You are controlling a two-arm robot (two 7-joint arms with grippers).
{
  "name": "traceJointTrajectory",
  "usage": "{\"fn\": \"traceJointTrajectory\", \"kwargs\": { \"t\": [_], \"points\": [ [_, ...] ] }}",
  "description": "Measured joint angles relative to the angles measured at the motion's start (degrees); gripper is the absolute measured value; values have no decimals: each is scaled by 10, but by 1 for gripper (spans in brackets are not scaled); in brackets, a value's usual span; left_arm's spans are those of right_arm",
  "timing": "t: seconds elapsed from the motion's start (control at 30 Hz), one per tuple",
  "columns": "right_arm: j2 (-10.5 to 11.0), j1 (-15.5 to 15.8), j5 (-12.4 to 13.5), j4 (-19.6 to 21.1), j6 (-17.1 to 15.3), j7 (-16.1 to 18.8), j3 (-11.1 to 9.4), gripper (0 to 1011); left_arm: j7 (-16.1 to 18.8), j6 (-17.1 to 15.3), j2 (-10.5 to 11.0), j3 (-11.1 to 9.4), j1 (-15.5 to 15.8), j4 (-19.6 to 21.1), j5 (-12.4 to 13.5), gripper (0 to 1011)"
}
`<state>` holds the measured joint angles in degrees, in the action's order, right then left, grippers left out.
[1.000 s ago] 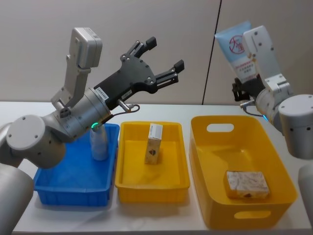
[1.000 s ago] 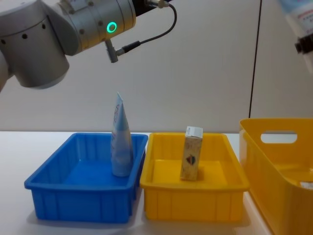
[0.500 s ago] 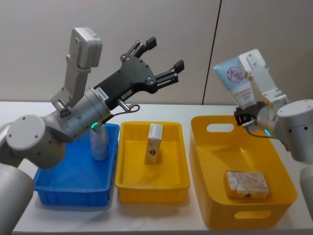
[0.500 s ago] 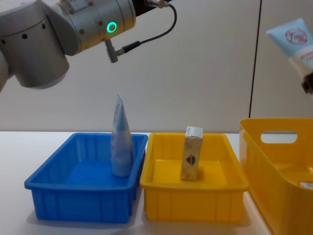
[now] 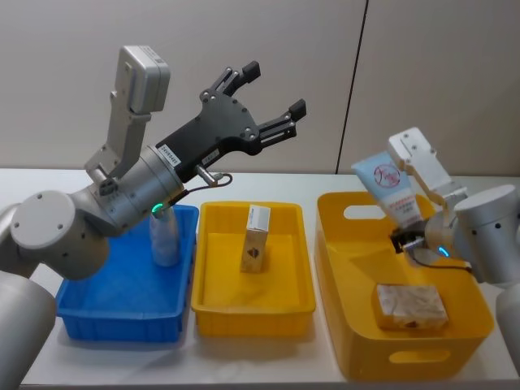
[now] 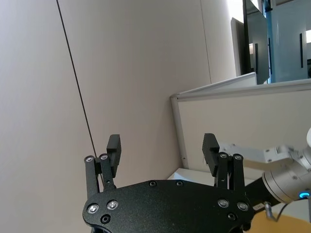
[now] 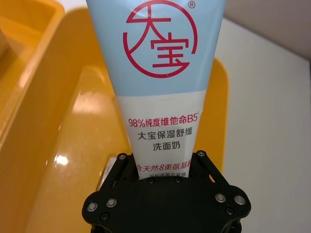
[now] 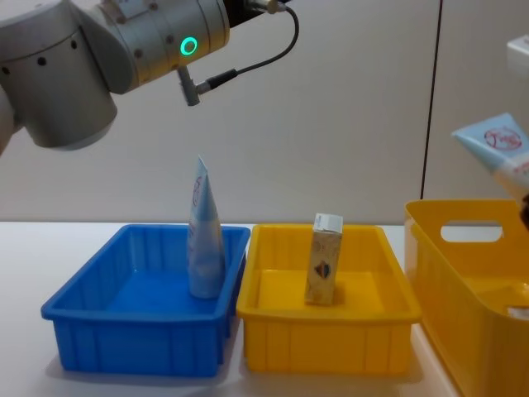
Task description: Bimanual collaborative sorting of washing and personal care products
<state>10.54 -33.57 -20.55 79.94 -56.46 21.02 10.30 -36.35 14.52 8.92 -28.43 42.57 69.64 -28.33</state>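
Holding a tube (image 5: 391, 188) by its cap end, the right gripper (image 5: 406, 240) hangs over the big bin (image 5: 470, 329), its jaws clamped on the white lower part of the tube, as the right wrist view shows. In the head view the tube's long axis runs from the gripper toward about 11 o'clock, its flat red-printed end tipped up and toward the middle of the table. The move now likely turns on this: the blue tray (image 5: 97, 321), where another tube (image 5: 165, 237) stands upright, lies far off at 9 o'clock from the right gripper, across the yellow tray (image 5: 210, 307) with its upright carton (image 5: 256, 238). A second carton (image 5: 410, 306) lies flat in the big bin just below the right gripper, at about 6 o'clock. The left gripper (image 5: 270, 88) is much nearer the blue tray, raised above the two trays with its jaws wide apart and nothing between them, so a handover looks plausible. Compared with a second ago, the right arm has come down from high against the wall and the tube leans more; the left arm has not moved.
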Motion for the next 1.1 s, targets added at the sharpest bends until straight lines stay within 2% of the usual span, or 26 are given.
{"fn": "traceJointTrajectory", "kwargs": {
  "t": [0.23,0.5,1.1],
  "points": [
    [-2,4,-3,-6,-8,3,-2,278,0,0,0,0,0,0,0,1002],
    [-11,5,-5,1,3,-6,-14,278,0,0,0,0,0,0,0,1001],
    [-23,-19,-10,27,17,-15,-26,268,0,0,0,0,0,0,0,1002]
  ]
}}
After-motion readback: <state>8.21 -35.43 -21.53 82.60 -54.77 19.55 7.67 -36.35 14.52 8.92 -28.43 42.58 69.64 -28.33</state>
